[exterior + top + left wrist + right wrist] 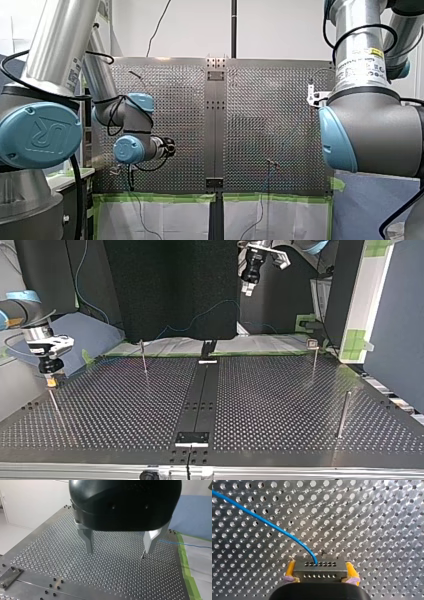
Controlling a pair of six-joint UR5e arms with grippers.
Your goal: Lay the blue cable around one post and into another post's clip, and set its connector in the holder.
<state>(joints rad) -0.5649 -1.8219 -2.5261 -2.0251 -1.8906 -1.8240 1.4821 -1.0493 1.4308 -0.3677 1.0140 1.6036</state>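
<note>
Perforated steel table (374,517) lies beneath everything. Between the yellow pads (290,570) of my right gripper (320,573) the connector (319,567) is clamped squarely, and the blue cable (274,526) leaves its face and arcs away ahead of the fingers. In the top view this gripper hangs at nine o'clock of the table, just beside a thin post (53,401). My left gripper (120,546) hovers spread and empty, high near twelve o'clock. To route well, I judge I should hold the connector level, carry the cable low and lightly taut around the post, and avoid kinking it at the connector.
</note>
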